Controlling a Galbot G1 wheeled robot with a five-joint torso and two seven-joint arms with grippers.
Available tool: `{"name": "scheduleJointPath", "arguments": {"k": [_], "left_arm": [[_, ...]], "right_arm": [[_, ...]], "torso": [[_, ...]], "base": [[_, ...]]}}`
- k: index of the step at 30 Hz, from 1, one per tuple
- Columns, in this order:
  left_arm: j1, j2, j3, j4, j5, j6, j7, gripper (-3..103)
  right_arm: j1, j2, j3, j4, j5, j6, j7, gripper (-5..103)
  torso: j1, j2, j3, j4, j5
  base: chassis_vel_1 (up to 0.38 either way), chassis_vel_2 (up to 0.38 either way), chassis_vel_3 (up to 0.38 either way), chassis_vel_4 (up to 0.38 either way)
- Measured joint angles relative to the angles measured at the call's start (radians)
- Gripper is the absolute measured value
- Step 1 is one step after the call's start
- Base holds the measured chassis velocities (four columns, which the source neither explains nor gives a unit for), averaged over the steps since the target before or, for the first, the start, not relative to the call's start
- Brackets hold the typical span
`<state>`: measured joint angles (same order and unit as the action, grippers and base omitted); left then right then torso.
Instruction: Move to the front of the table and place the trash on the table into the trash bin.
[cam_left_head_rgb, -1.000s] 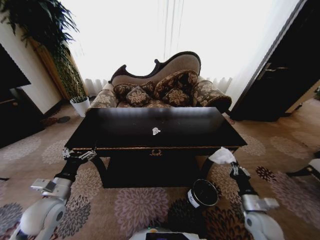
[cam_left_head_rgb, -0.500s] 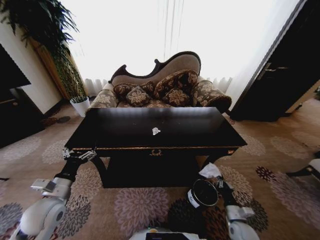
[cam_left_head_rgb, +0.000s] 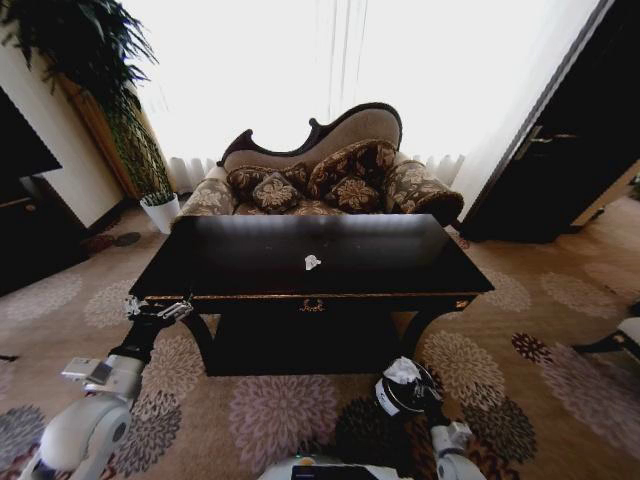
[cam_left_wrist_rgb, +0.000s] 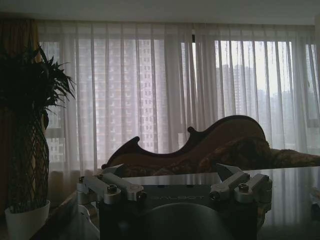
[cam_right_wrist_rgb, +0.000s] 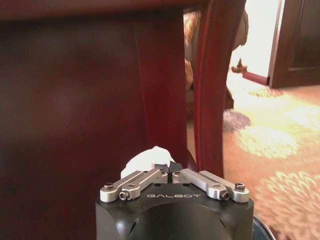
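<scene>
The dark glossy table (cam_left_head_rgb: 400, 270) stands straight ahead, and a small white piece of trash (cam_left_head_rgb: 313, 262) lies near its middle. In front of its right leg, the round trash bin (cam_left_head_rgb: 384, 399) sits on the carpet. My right gripper (cam_left_head_rgb: 412, 384) hangs just over the bin's mouth, shut on a crumpled white piece of trash (cam_left_head_rgb: 403, 370). The right wrist view shows that gripper (cam_right_wrist_rgb: 170, 170) pinching the white wad (cam_right_wrist_rgb: 145, 160) before the table leg (cam_right_wrist_rgb: 212, 85). My left gripper (cam_left_head_rgb: 160, 309) waits at the table's front left corner; the left wrist view shows it (cam_left_wrist_rgb: 170, 172) open above the tabletop (cam_left_wrist_rgb: 290, 200).
A patterned sofa (cam_left_head_rgb: 320, 180) stands behind the table. A white plant pot (cam_left_head_rgb: 160, 212) and a black cabinet (cam_left_head_rgb: 30, 220) are at the left, a dark door (cam_left_head_rgb: 560, 150) at the right. Flowered carpet (cam_left_head_rgb: 270, 410) lies open in front of the table.
My right gripper has carried the white wad down and to the left, from beside the table's front right corner to over the bin. The left arm has stayed put.
</scene>
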<state>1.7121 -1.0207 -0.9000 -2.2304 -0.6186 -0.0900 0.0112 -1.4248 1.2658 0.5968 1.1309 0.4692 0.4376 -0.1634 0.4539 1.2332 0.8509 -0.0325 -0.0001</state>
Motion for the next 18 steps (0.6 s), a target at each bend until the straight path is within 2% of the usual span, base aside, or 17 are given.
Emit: {"name": "scheduleJointPath", "arguments": {"k": [6, 18], "left_arm": [[0.0, 0.0, 0.0, 0.0, 0.0, 0.0, 0.0, 100], [0.0, 0.0, 0.0, 0.0, 0.0, 0.0, 0.0, 100]], "right_arm": [[0.082, -0.016, -0.031, -0.125, 0.004, -0.07, 0.056, 0], [0.208, -0.069, -0.076, -0.266, -0.04, -0.099, 0.11, 0]], "torso": [[0.0, 0.0, 0.0, 0.0001, 0.0], [0.0, 0.0, 0.0, 0.0001, 0.0]], "base": [[0.0, 0.0, 0.0, 0.0], [0.0, 0.0, 0.0, 0.0]]}}
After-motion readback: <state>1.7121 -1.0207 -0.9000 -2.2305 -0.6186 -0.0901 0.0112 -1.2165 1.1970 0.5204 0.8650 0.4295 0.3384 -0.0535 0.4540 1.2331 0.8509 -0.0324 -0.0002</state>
